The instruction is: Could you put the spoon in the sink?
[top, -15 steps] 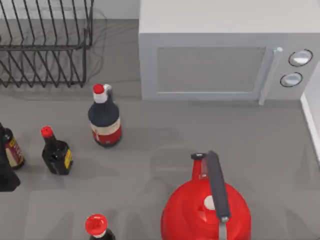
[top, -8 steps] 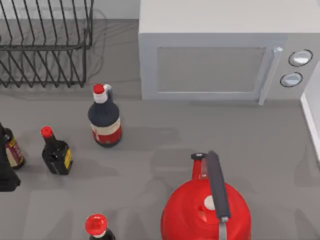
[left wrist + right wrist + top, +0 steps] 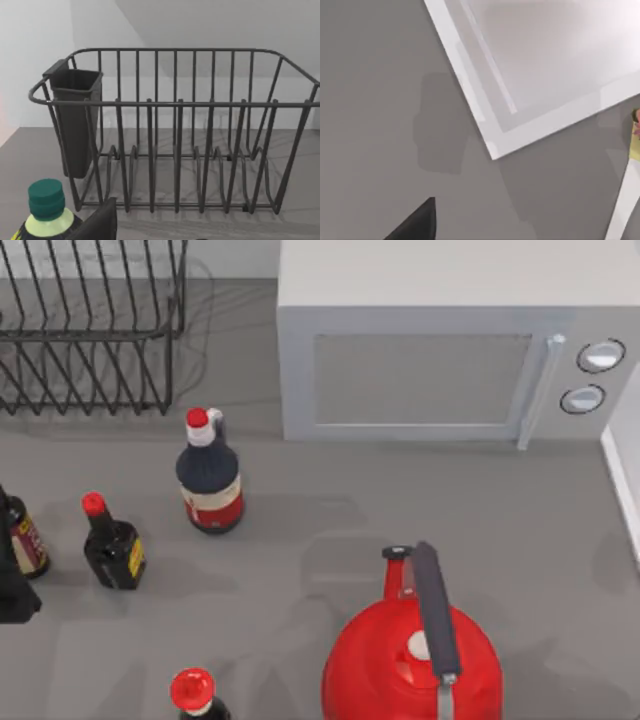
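- The surface (image 3: pixel 300 570) is plain grey; behind it in the left wrist view stands a white wall (image 3: pixel 30 60).
- A grey microwave (image 3: pixel 430 360) stands at the back, towards the right, its door closed; a black wire dish rack (image 3: pixel 90 340) stands at the back left, with a dark cutlery cup (image 3: pixel 75 120) hanging inside one end.
- A red kettle (image 3: pixel 410 660) with a dark handle stands at the front edge; a dark bottle with red cap and red-white label (image 3: pixel 209 475) is upright near the middle left.
- A small dark bottle with yellow label (image 3: pixel 112 543) stands further left; another bottle (image 3: pixel 22 540) is at the left edge; a red-capped bottle (image 3: pixel 193 692) is at the front.
- The sink (image 3: pixel 555 122) is white, with a broad flat rim, set into the surface at the right side; the right hand (image 3: pixel 415 225) hangs above the grey surface just beside its corner; how far it is open I cannot tell.
- The left hand (image 3: pixel 92 222) faces the dish rack, next to a green-capped bottle (image 3: pixel 46 202); its opening also cannot be told.
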`<state>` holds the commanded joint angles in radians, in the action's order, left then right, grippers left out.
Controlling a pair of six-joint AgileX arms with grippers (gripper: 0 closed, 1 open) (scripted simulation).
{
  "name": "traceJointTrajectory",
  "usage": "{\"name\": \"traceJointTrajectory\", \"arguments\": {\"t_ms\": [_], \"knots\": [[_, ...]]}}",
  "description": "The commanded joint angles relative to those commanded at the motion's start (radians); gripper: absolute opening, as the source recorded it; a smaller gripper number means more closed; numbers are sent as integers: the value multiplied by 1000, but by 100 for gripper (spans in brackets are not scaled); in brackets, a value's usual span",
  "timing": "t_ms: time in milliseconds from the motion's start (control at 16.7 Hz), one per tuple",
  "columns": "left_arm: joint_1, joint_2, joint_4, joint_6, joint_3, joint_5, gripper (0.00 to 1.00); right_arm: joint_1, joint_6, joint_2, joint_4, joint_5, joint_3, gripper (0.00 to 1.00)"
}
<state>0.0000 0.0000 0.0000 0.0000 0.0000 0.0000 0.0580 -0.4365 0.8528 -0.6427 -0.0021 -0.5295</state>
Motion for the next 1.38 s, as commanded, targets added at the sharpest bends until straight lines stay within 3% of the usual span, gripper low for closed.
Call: {"name": "traceJointTrajectory", "arguments": {"t_ms": [300, 600, 1020, 1380], "knots": [[0, 0, 0, 0, 0, 0, 100, 28, -188, 364, -273, 2, -229, 100], [0, 0, 0, 0, 0, 0, 100, 42, -284, 542, -407, 6, -354, 100], [0, 0, 0, 0, 0, 0, 100, 39, -287, 553, -395, 6, -345, 100], [0, 0, 0, 0, 0, 0, 100, 41, -291, 676, -126, 6, -209, 100]]}}
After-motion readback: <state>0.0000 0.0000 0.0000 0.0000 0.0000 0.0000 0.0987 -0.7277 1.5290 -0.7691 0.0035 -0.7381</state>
